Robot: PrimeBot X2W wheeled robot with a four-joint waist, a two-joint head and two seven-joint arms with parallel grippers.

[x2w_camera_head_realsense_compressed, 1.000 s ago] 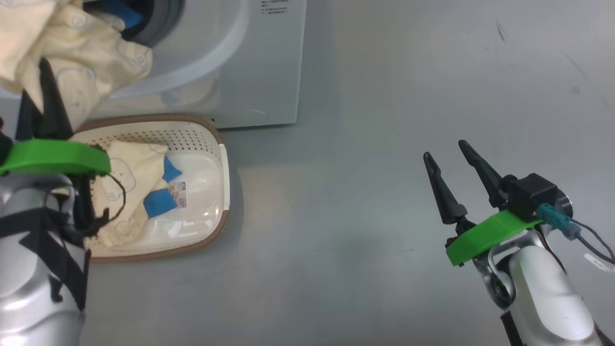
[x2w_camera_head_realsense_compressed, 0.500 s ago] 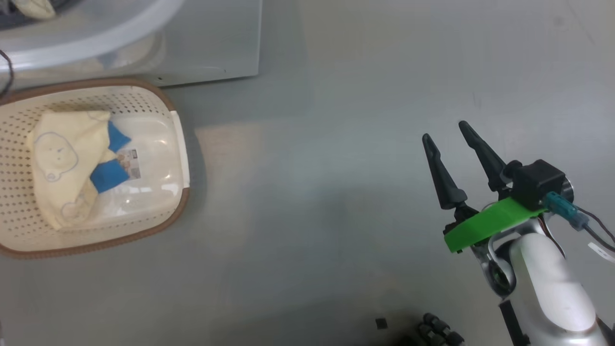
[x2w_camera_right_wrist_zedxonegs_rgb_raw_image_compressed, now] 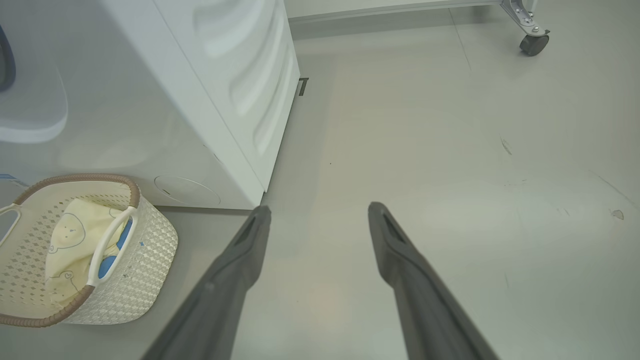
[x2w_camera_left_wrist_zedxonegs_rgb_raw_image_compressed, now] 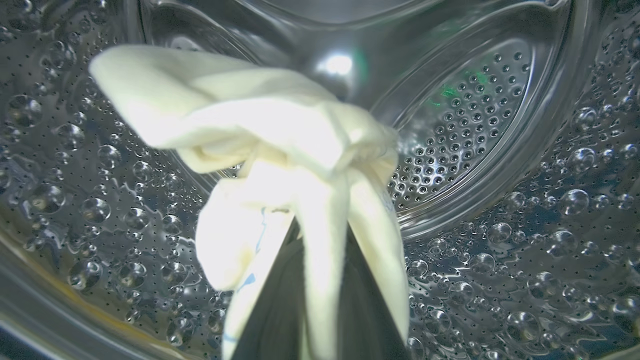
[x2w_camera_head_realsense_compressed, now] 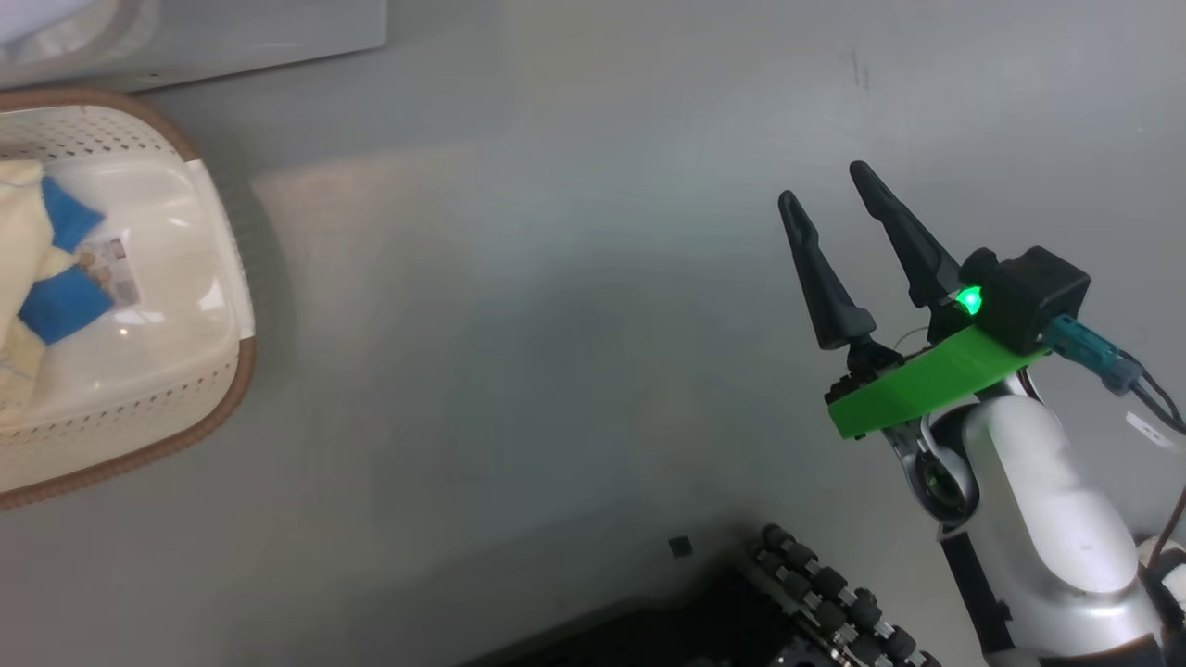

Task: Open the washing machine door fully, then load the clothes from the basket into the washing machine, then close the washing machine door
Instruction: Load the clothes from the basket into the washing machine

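A pale yellow garment (x2w_camera_left_wrist_zedxonegs_rgb_raw_image_compressed: 280, 130) sits bunched inside the steel drum (x2w_camera_left_wrist_zedxonegs_rgb_raw_image_compressed: 450, 150), pinched by the left gripper (x2w_camera_left_wrist_zedxonegs_rgb_raw_image_compressed: 322, 240). Its length runs from the fingertips up and leftward in the wrist view. A second garment (x2w_camera_right_wrist_zedxonegs_rgb_raw_image_compressed: 70, 250) lies in the basket (x2w_camera_right_wrist_zedxonegs_rgb_raw_image_compressed: 150, 250) beside the washer (x2w_camera_right_wrist_zedxonegs_rgb_raw_image_compressed: 200, 100). The right gripper (x2w_camera_head_realsense_compressed: 825, 182), fingers spread, hovers over the floor (x2w_camera_head_realsense_compressed: 556, 324).

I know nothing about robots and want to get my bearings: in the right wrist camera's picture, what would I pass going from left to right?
basket → right gripper, its jaws open → caster wheel at the far upper right.
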